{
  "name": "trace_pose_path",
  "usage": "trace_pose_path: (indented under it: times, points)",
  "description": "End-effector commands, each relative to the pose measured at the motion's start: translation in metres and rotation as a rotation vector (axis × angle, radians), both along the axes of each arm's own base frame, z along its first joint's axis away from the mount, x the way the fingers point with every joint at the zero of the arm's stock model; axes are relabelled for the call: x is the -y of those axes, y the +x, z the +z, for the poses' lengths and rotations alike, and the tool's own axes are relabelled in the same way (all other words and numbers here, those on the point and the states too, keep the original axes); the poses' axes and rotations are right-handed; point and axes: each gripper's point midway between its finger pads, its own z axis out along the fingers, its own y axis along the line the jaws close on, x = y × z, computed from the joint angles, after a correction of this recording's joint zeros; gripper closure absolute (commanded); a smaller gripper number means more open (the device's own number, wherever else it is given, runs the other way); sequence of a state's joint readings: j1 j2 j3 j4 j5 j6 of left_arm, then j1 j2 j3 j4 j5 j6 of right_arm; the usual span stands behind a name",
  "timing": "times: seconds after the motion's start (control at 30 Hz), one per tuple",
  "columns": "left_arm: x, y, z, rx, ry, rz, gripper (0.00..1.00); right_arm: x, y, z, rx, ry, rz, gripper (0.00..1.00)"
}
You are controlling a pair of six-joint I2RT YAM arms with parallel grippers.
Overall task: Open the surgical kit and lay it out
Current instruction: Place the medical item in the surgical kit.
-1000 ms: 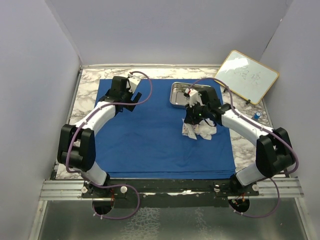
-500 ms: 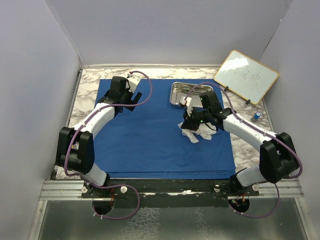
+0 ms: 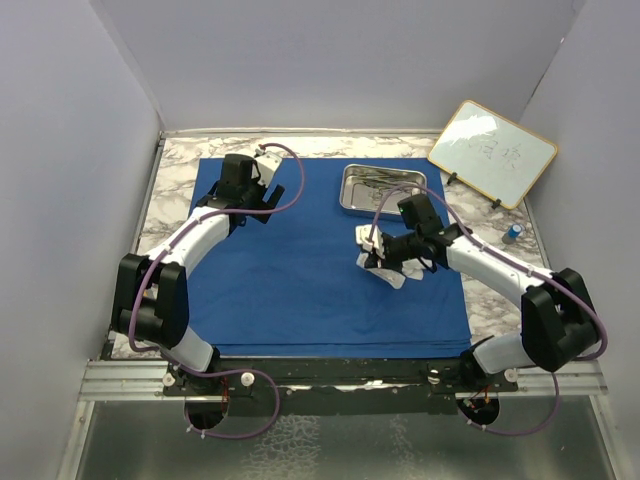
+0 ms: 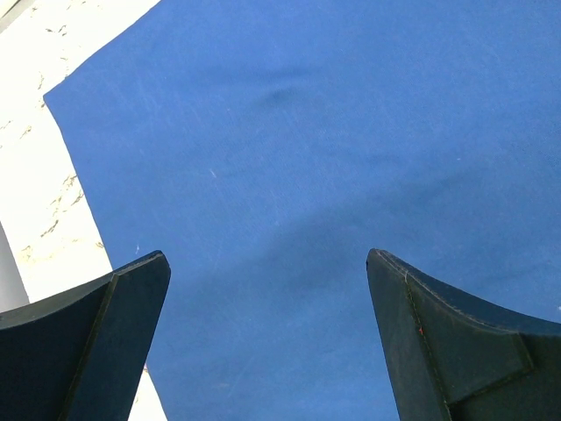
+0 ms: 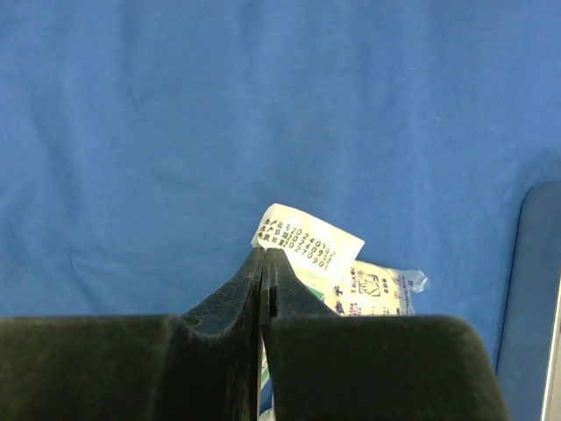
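**Top view**
- Cloth: the blue cloth (image 3: 300, 290) is lying spread flat, covering most of the marble table (image 3: 175, 165).
- Tray: the steel tray (image 3: 347, 200) is sitting on the far right part of the cloth. I am making out thin items inside, too small to name.
- Left arm: the left gripper (image 3: 255, 195) is hovering over the far left part of the cloth.
- Right arm: the right gripper (image 3: 372, 252) is hanging just on the near side of the tray, with a white packet (image 3: 392, 275) at its tip.
- Whiteboard: the whiteboard (image 3: 492, 152) is leaning at the far right, off the cloth.

**Left wrist view**
- Left gripper (image 4: 267, 256): the jaws are standing wide apart and gripping nothing. I am seeing only bare cloth (image 4: 307, 132) between them.
- Cloth edge: it is running down the left side, with the table (image 4: 35, 175) showing beside it.

**Right wrist view**
- Right gripper (image 5: 264, 254): the jaws are pressing fully together and pinching the printed white edge of the packet (image 5: 307, 239).
- Packet: the rest is trailing to the right behind the fingers, over the cloth (image 5: 263, 105). I cannot tell whether it is touching the cloth.
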State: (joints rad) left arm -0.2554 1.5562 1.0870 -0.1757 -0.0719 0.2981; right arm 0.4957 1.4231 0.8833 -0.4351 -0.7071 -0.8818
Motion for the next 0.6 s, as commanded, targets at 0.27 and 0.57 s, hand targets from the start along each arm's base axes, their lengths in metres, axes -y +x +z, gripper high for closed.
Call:
trace_pose_path:
  times: [0.27, 0.57]
  points:
    - [0.0, 0.002, 0.004, 0.021, -0.002, -0.003, 0.01, -0.015, -0.021, -0.024, 0.201, -0.021, 0.326, 0.99]
    - [-0.001, 0.001, 0.001, 0.015, 0.005, -0.003, 0.01, -0.01, -0.024, -0.043, 0.234, -0.09, 0.419, 0.99]
